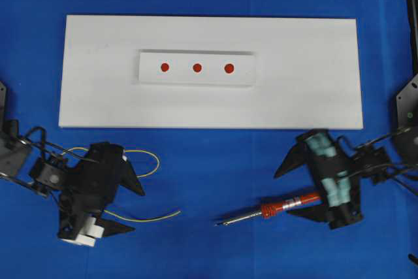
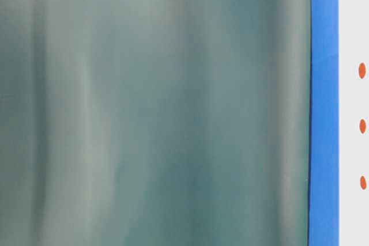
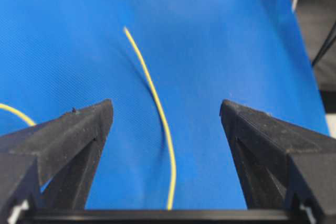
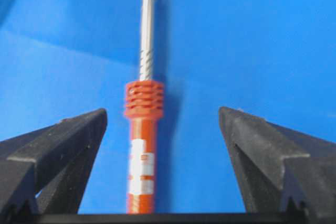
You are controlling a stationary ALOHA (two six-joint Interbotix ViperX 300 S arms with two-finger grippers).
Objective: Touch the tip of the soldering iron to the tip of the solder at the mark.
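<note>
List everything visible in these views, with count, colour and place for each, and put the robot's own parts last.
thin yellow solder wire: one, yellow, curled on the cloth at lower left, running between the left gripper's open jaws.
orange-handled soldering iron with silver shaft: one, orange-red and silver, lying on the cloth at lower right, tip pointing left, handle between the right gripper's open jaws.
flat white rectangular board: one, white, upper middle of the cloth.
small raised white plate: one, white, on the board's middle.
round red marks: three, red, in a row on the plate.
blue table cloth: one, blue, under everything.
left gripper: one, black, open, holding nothing.
right gripper: one, black, open, holding nothing.
</note>
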